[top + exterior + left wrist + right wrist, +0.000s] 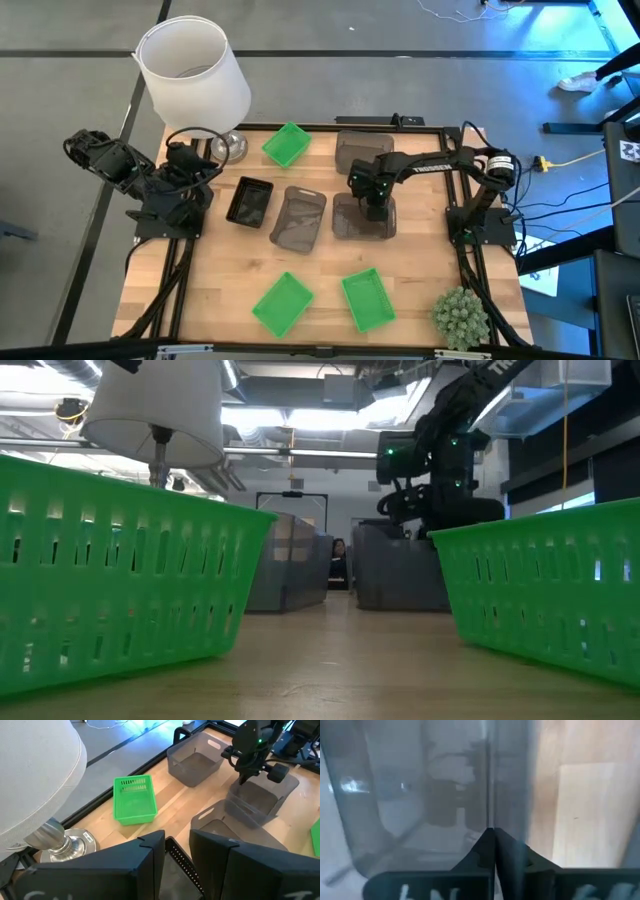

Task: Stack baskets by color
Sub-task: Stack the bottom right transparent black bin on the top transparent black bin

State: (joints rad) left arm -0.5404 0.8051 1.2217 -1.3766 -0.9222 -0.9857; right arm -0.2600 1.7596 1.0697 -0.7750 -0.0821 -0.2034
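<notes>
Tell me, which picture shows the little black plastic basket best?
The high view: the small black plastic basket shows whole from above, lying on the wooden table beside the left gripper. The left wrist view catches only a bit of its mesh rim between the fingers. The low and right wrist views do not show it.

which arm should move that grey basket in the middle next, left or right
Right, probably. The right gripper is already down on the wall of the grey basket, fingers pinched shut on it. The left gripper is parked open near the lamp, beside the black basket.
</notes>
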